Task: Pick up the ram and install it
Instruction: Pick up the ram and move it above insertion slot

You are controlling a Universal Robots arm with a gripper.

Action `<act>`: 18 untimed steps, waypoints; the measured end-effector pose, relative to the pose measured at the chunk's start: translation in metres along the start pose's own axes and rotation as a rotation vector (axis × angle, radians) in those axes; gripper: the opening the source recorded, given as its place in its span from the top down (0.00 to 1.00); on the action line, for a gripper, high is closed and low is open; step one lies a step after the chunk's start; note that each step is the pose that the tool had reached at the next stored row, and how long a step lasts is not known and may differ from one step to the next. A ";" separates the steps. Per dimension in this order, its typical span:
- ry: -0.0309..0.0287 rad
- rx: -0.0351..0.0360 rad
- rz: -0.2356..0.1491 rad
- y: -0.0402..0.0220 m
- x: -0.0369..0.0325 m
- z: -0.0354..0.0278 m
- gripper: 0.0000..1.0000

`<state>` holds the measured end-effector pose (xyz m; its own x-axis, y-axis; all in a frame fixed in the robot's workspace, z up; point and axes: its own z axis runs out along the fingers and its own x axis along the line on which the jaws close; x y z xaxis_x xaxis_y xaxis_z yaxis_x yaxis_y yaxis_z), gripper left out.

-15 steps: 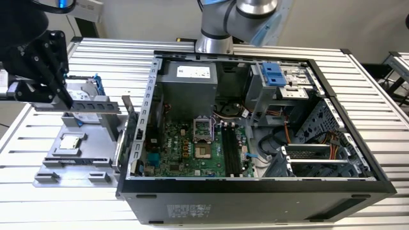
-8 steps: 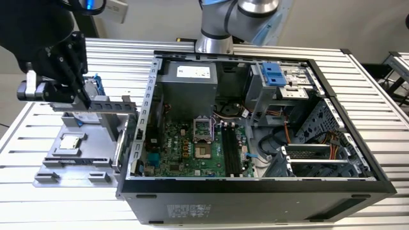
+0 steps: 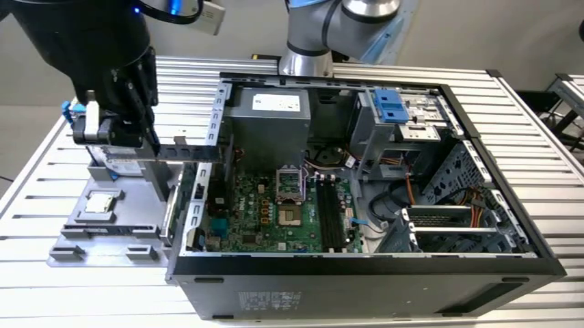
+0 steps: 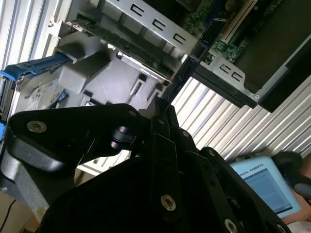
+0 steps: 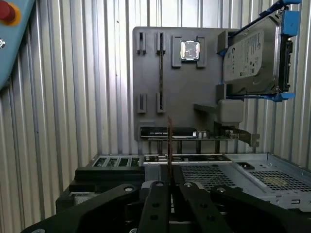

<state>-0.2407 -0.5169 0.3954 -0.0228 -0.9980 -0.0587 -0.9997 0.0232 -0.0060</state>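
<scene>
From where I stand the gripper (image 5: 170, 185) has the ram (image 5: 169, 145) pinched between its jaws, which press on the stick's two flat faces. In the first wrist view the ram shows edge-on, a thin line reaching out past the fingertips. By my reading its long axis runs level rather than pointing down.

It lies parallel to another ram standing in its holders on the grey tray (image 5: 184, 97), and I take the empty pair of holders beside that one for its bed. The stick is up in the air near the tray's edge beside the case (image 5: 272, 180), touching neither as far as I can tell.

The slots (image 3: 329, 212) sit on the floor of the open case. They are toward the exterior view's right of the gripper and well apart from it, with the case's side frame between the two.

What matters is the angle. In the exterior view the slots run from the front of the case to its back. The ram, judging by the other ram it lines up with, runs across that, from the tray toward the case. So the stick looks crosswise to the slots, and higher than them
</scene>
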 end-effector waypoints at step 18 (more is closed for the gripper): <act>0.0000 -0.0013 0.000 -0.0782 -0.0018 0.0006 1.00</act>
<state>-0.1625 -0.5169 0.3954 -0.0228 -0.9980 -0.0587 -0.9997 0.0231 -0.0047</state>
